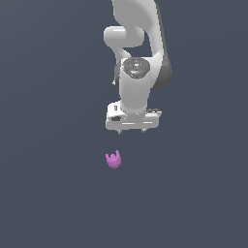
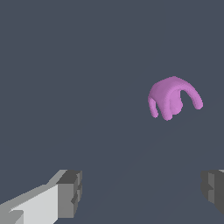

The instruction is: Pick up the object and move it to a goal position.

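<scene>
The small pinkish-purple object (image 1: 114, 160), a rounded lump with short curved prongs, is seen lying alone on the plain dark grey-blue surface (image 1: 43, 193). In the exterior view it sits below the white gripper (image 1: 131, 131) and a little toward that view's left, apart from it and touched by nothing. In the wrist view the same lump (image 2: 171, 99) is seen ahead of the two dark grey finger pads (image 2: 70, 193), outside the gap between them rather than within it.

The fingers are spread wide, with nothing held between them. No goal marker can be made out in either view.

The step in hand is judged to be the approach before the grasp. For it to be done well, the gripper should be brought over the lump until it is centred between the pads, and only then lowered. Because the object is much smaller than the gripper, the pads would best be closed on the rounded body, not on the thin prongs, from which a slip is likely. The descent should be carried low enough for the pads to flank the body.
</scene>
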Robot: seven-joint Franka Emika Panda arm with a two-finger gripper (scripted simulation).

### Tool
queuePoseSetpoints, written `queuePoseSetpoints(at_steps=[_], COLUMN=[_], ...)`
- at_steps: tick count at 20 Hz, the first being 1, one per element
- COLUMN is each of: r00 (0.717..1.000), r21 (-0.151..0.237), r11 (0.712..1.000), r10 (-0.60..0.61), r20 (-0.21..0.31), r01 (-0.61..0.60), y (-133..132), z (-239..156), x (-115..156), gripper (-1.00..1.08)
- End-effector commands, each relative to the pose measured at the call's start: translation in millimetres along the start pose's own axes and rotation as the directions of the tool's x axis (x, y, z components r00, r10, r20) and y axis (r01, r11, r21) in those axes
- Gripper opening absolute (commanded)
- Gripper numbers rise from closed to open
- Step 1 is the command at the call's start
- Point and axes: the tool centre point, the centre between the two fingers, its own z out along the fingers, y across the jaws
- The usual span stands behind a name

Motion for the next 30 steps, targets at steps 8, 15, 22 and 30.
queuePoseSetpoints(at_steps=[8,15,22,30], r00=[0.995,0.974,0.950,0.939], r21=[-0.004,-0.010,-0.015,-0.017], r11=[0.995,0.974,0.950,0.939], r10=[-0.103,-0.228,-0.311,-0.343], r20=[-0.008,-0.017,-0.023,-0.025], r01=[0.103,0.228,0.311,0.343], y=[22.5,51.9,73.4,82.1], z=[20.2,47.4,67.9,76.4], x=[24.2,50.3,65.8,71.3], gripper=[1.00,1.00,1.00,1.00])
